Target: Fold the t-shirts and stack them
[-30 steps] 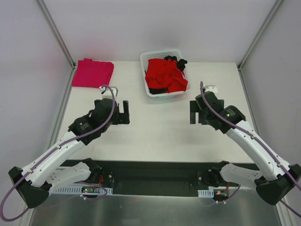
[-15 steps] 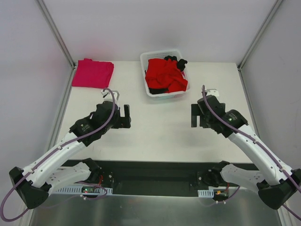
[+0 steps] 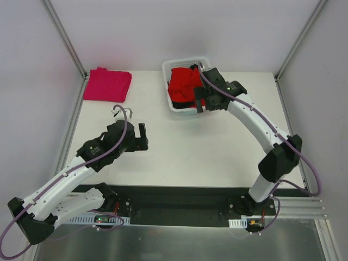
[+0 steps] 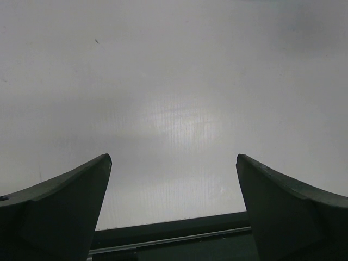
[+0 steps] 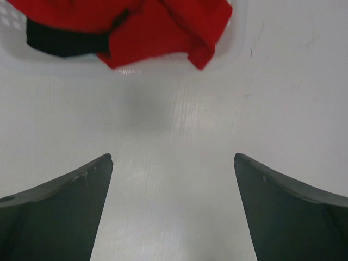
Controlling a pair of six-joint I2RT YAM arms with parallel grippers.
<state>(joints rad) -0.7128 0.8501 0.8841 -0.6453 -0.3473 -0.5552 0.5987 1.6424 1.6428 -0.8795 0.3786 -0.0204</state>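
From above, we see the right claw [image 3: 199,100] wide open and empty at the basket's [image 3: 185,61] near edge, ready, we think, to grab the red shirt [image 3: 182,87] heaped inside. The pink shirt [image 3: 107,84] lies flat, far left of the basket, maybe to start the stack. The left claw [image 3: 143,136] waits open, well short of the basket.

Left wrist view: we see only bare table [image 4: 174,81] under the open claw.

Right wrist view: the red shirt and a black shirt [image 5: 60,41] sit in the basket, just ahead.

White table [image 3: 185,147] between pale grey walls [image 3: 179,27], aluminium posts [image 3: 64,38]
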